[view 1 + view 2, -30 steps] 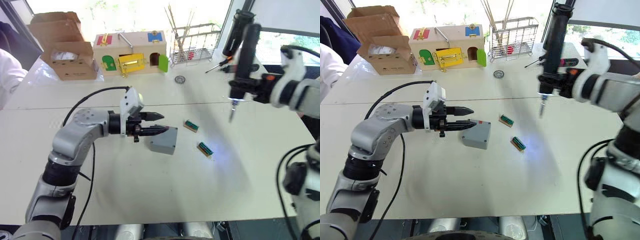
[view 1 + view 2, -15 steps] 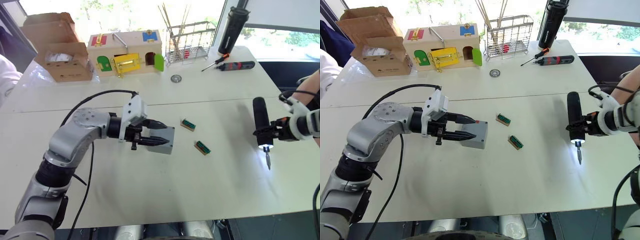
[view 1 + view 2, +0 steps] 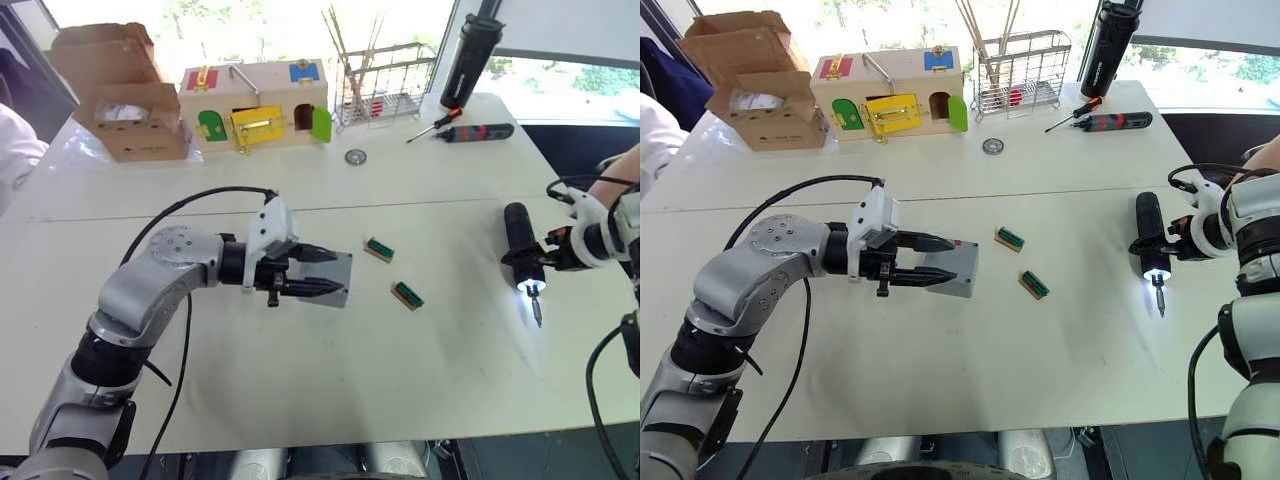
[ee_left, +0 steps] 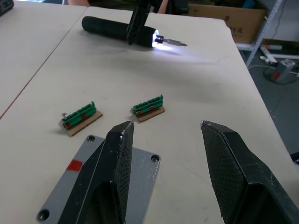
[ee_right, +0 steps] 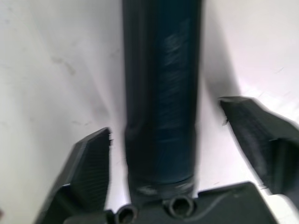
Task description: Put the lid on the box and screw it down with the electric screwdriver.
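Observation:
The grey box [image 3: 968, 262] sits mid-table. Its top is a flat grey plate with corner screw holes and a red mark, the lid [image 4: 142, 175], lying flush on it. My left gripper [image 3: 335, 272] is open, its fingers stretched over the lid's top, one finger above the plate and one past its edge. At the right, the dark electric screwdriver [image 3: 519, 240] lies on the table with its tip lit, bit toward the front edge. My right gripper [image 5: 163, 116] is open, a finger on each side of the screwdriver's barrel [image 5: 161, 93] with small gaps.
Two green terminal blocks [image 3: 380, 249] [image 3: 407, 295] lie just right of the box. At the back stand a cardboard carton [image 3: 120, 95], a colourful latch box [image 3: 255, 100], a wire rack [image 3: 385, 85], a tall black cylinder [image 3: 472, 50] and a black-and-red tool [image 3: 480, 131].
My right arm brought the screwdriver down from high over the table to the tabletop at the right, and the fingers now stand off it. The left gripper stayed at the box.

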Robot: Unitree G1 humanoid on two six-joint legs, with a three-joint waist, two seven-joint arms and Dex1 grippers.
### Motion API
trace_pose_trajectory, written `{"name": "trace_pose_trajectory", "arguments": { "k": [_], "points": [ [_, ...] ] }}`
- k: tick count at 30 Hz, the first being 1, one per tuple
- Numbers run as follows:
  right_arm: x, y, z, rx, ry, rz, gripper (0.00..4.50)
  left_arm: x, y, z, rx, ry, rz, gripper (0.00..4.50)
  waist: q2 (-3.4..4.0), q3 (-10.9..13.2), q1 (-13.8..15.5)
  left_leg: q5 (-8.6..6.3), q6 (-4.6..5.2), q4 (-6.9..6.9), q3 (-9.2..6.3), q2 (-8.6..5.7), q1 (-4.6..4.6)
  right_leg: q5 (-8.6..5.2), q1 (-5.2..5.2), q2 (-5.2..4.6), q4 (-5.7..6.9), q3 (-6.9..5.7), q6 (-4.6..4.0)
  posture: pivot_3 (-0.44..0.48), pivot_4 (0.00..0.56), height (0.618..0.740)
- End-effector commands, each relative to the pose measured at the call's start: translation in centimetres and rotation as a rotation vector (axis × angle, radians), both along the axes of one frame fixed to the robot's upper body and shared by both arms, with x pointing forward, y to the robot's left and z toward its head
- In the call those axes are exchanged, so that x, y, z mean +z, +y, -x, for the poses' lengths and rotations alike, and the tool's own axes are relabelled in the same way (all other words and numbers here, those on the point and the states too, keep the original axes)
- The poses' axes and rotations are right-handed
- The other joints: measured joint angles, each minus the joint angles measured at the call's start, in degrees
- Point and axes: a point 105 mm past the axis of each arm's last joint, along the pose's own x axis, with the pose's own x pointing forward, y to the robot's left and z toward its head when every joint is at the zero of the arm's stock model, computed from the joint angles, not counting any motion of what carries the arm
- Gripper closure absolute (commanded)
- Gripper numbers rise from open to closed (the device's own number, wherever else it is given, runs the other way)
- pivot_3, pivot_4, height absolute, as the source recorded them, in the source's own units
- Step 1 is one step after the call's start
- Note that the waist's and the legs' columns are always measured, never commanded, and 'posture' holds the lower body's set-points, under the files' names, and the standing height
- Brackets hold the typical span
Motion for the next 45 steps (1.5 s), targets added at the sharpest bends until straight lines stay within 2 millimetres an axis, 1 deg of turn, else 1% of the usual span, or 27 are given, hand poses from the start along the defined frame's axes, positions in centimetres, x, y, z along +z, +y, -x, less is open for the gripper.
{"name": "trace_pose_trajectory", "arguments": {
  "k": [1, 6, 12, 14, 16, 17, 18, 19, 20, 22, 23, 24, 25, 26, 27, 29, 30, 32, 34, 36, 38, 41, 45],
  "points": [
    [0.9, -0.5, -0.2, 0.01, -0.026, 0.026, 0.03, 0.6, -0.1, -0.1, -0.006, -0.032, 0.008, 2.17, 0.0, 0.0, 0.38, 0.0, 0.0, 0.01, 0.0, 0.0, 0.0, 0.0, -0.01, 0.0, 0.0, 0.0, 0.0, 0.0, 0.15, 0.74],
    [1.0, -0.3, -0.1, 0.034, -0.027, 0.004, 0.03, 0.6, -0.1, -0.4, -0.002, -0.031, 0.01, 2.17, 0.0, 0.0, 0.65, 0.0, 0.0, 0.03, 0.0, 0.0, 0.0, 0.0, -0.01, 0.0, 0.03, 0.0, 0.0, 0.0, 0.15, 0.74],
    [2.4, -0.2, -0.6, 0.07, -0.081, 0.021, 0.03, 0.6, 0.1, -0.7, 0.007, -0.028, 0.012, 2.17, 0.0, 0.0, 0.58, 0.0, 0.0, 0.02, 0.0, 0.0, 0.0, 0.0, -0.03, -0.02, 0.04, 0.0, 0.0, 0.0, 0.15, 0.74],
    [3.8, -0.3, -1.0, 0.102, -0.136, 0.06, 0.03, 0.7, 0.5, -1.1, 0.029, -0.021, 0.022, 2.17, 0.01, 0.01, 0.56, 0.0, -0.01, 0.02, 0.0, 0.0, 0.0, 0.0, -0.04, -0.02, 0.05, 0.0, 0.0, 0.0, 0.15, 0.74],
    [6.7, 0.2, -1.8, 0.14, -0.249, 0.079, 0.03, 1.0, 1.3, -2.0, 0.082, -0.009, 0.048, 2.17, 0.04, 0.02, 0.54, 0.0, 0.0, 0.02, 0.0, 0.0, -0.01, 0.0, -0.05, -0.02, 0.05, 0.0, 0.0, 0.0, 0.15, 0.74],
    [7.9, 0.5, -2.0, 0.18, -0.294, 0.115, 0.03, 1.3, 1.8, -2.4, 0.113, -0.002, 0.069, 2.17, 0.09, 0.05, 0.52, 0.0, -0.01, 0.02, 0.01, 0.0, -0.01, 0.0, -0.06, -0.02, 0.06, 0.0, 0.0, 0.0, 0.15, 0.74],
    [9.0, 0.9, -2.1, 0.235, -0.339, 0.172, 0.03, 1.6, 2.4, -3.0, 0.153, 0.002, 0.092, 2.17, 0.18, 0.11, 0.55, 0.0, -0.01, 0.01, 0.0, 0.0, -0.01, 0.0, -0.07, -0.01, 0.07, 0.0, 0.0, 0.0, 0.15, 0.74],
    [9.6, 1.2, -2.1, 0.274, -0.363, 0.213, 0.03, 1.8, 2.7, -3.4, 0.178, 0.005, 0.106, 2.17, 0.2, 0.12, 0.59, 0.0, 0.0, 0.01, 0.0, 0.0, -0.03, 0.0, -0.11, -0.01, 0.08, 0.0, 0.0, 0.0, 0.15, 0.74],
    [10.1, 1.7, -1.9, 0.32, -0.384, 0.247, 0.03, 2.0, 3.2, -3.8, 0.208, 0.002, 0.113, 2.17, 0.18, 0.13, 0.6, 0.0, 0.0, 0.0, -0.01, 0.0, -0.05, 0.0, -0.13, -0.02, 0.08, 0.0, 0.0, 0.0, 0.15, 0.74],
    [10.7, 6.4, -0.8, 0.509, -0.457, 0.134, 0.03, 1.2, 4.7, -5.0, 0.29, -0.012, 0.063, 2.17, 0.11, 0.13, 0.72, 0.0, -0.01, -0.02, -0.06, 0.02, -0.05, 0.0, -0.12, 0.01, 0.07, -0.03, 0.0, 0.0, 0.15, 0.74],
    [10.6, 8.9, 0.3, 0.608, -0.484, 0.062, 0.03, 0.7, 5.2, -5.2, 0.313, -0.014, 0.031, 2.17, 0.06, 0.14, 0.7, -0.01, -0.01, -0.03, -0.14, 0.04, -0.04, 0.0, -0.1, 0.02, 0.06, -0.05, 0.0, 0.0, 0.15, 0.74],
    [10.0, 11.5, 1.9, 0.732, -0.495, -0.001, 0.03, -0.1, 5.6, -5.3, 0.325, -0.014, -0.007, 2.17, 0.05, 0.14, 0.64, -0.01, -0.01, -0.04, -0.17, 0.06, -0.04, 0.0, -0.07, 0.05, 0.07, -0.06, 0.0, 0.0, 0.15, 0.74],
    [9.3, 13.4, 3.2, 0.823, -0.501, -0.04, 0.03, -0.7, 5.9, -5.3, 0.331, -0.013, -0.04, 2.17, 0.05, 0.14, 0.58, -0.01, 0.0, -0.03, -0.18, 0.07, -0.05, 0.0, -0.06, 0.06, 0.07, -0.08, 0.0, 0.0, 0.15, 0.74],
    [7.9, 15.4, 4.8, 0.901, -0.481, -0.092, 0.03, -1.5, 6.1, -5.3, 0.33, -0.013, -0.076, 2.17, 0.05, 0.14, 0.62, -0.01, 0.0, 0.0, -0.19, 0.07, -0.04, 0.0, -0.05, 0.06, 0.1, -0.07, 0.0, 0.0, 0.15, 0.74],
    [6.4, 16.9, 6.1, 0.946, -0.449, -0.114, 0.03, -2.2, 6.3, -5.2, 0.328, -0.008, -0.104, 2.17, 0.04, 0.15, 0.74, -0.01, 0.0, 0.02, -0.18, 0.07, -0.04, 0.0, -0.06, 0.05, 0.13, -0.07, 0.0, 0.0, 0.15, 0.74],
    [3.4, 19.3, 7.5, 0.99, -0.414, -0.108, 0.03, -3.2, 6.5, -5.3, 0.329, -0.012, -0.151, 2.17, 0.04, 0.15, 0.9, -0.02, 0.03, 0.08, -0.2, 0.05, -0.05, 0.0, -0.02, 0.01, 0.15, -0.06, 0.0, 0.0, 0.15, 0.74],
    [2.6, 20.1, 7.9, 0.995, -0.412, -0.104, 0.03, -3.5, 6.6, -5.4, 0.332, -0.016, -0.163, 2.17, 0.03, 0.15, 1.0, -0.04, 0.06, 0.1, -0.21, 0.03, -0.06, 0.0, -0.01, -0.03, 0.15, -0.06, 0.0, 0.0, 0.15, 0.74],
    [1.0, 22.4, 8.7, 1.012, -0.418, -0.154, 0.03, -4.5, 6.7, -5.9, 0.356, -0.031, -0.208, 2.17, 0.03, 0.15, 1.07, -0.04, 0.06, 0.26, -0.24, -0.03, -0.1, 0.0, 0.03, -0.07, 0.17, -0.06, 0.01, 0.0, 0.15, 0.74],
    [0.1, 23.9, 9.0, 1.011, -0.426, -0.171, 0.03, -5.1, 6.5, -6.3, 0.37, -0.034, -0.22, 2.17, 0.0, 0.13, 0.99, -0.05, 0.07, 0.33, -0.25, -0.05, -0.09, 0.06, 0.08, -0.07, 0.15, -0.05, 0.1, 0.0, 0.15, 0.74],
    [-0.4, 24.6, 8.7, 0.991, -0.432, -0.163, 0.03, -5.3, 6.0, -6.3, 0.361, -0.026, -0.202, 2.17, 0.0, 0.13, 0.95, -0.03, 0.04, 0.33, -0.25, -0.06, -0.09, 0.06, 0.05, -0.07, 0.15, -0.05, 0.11, 0.0, 0.15, 0.74],
    [-0.8, 24.9, 8.6, 0.983, -0.428, -0.155, 0.03, -5.5, 5.6, -6.4, 0.352, -0.034, -0.208, 2.17, -0.01, 0.13, 0.88, -0.03, 0.04, 0.31, -0.25, -0.06, -0.1, 0.06, 0.03, -0.07, 0.14, -0.05, 0.11, 0.0, 0.15, 0.74],
    [-1.7, 25.2, 8.3, 0.952, -0.394, -0.133, 0.03, -6.1, 4.3, -6.7, 0.338, -0.048, -0.212, 2.17, -0.01, 0.13, 0.77, -0.03, 0.04, 0.29, -0.26, -0.06, -0.11, 0.06, 0.0, -0.06, 0.14, -0.06, 0.11, 0.0, 0.15, 0.74],
    [-1.9, 25.8, 7.9, 0.928, -0.388, -0.13, 0.03, -6.1, 3.0, -7.1, 0.328, -0.068, -0.192, 2.17, 0.0, 0.13, 0.7, -0.03, 0.04, 0.3, -0.26, -0.06, -0.11, 0.06, -0.01, -0.04, 0.16, -0.06, 0.11, 0.0, 0.15, 0.74]
  ]
}}
